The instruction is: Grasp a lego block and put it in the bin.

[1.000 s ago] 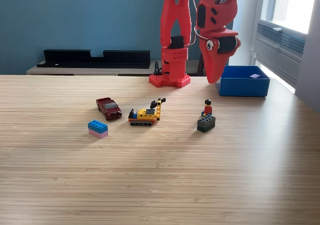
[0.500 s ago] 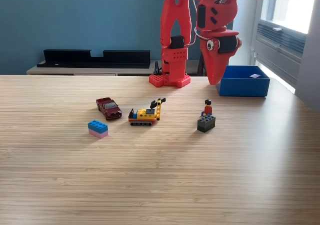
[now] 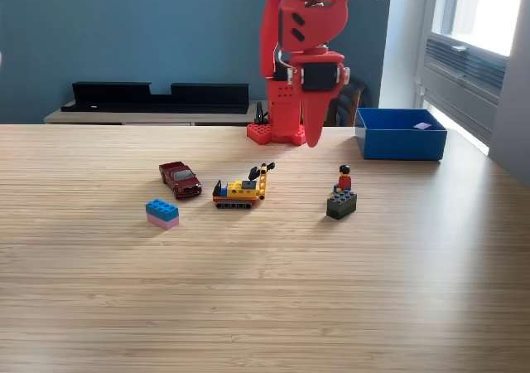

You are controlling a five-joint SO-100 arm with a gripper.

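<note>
Red arm (image 3: 290, 50): printed plastic, standing on a base at the back of the surface, bent over so its head hangs toward the front.
Gripper (image 3: 313, 139): points straight down, above the surface, in front of the base; jaws together in one narrow tip, with nothing between them.
Surface (image 3: 265, 307): pale wood with a fine lengthwise grain.
Bin (image 3: 401, 134): blue, shallow, open-topped, at the back on the exterior view's right, well apart from the gripper; a small pale purple piece (image 3: 422, 126) lies inside near the far right corner.
Blue block (image 3: 163, 210): stacked on a pink block (image 3: 161, 221), towards the exterior view's left, nearest the front of the group.
Car (image 3: 180, 179): dark red, just behind the blue block and a little to its right.
Digger (image 3: 242, 188): yellow and orange toy with black tracks and a raised arm, in the middle of the row.
Figure (image 3: 344, 179): red top, dark head, sitting just behind a dark block (image 3: 341, 204), to the exterior view's right, in front of the bin.
Black tray (image 3: 157, 96): long, on a ledge behind the surface, against a blue wall (image 3: 124, 33).
Window (image 3: 484, 16): bright, at the exterior view's right edge.
</note>
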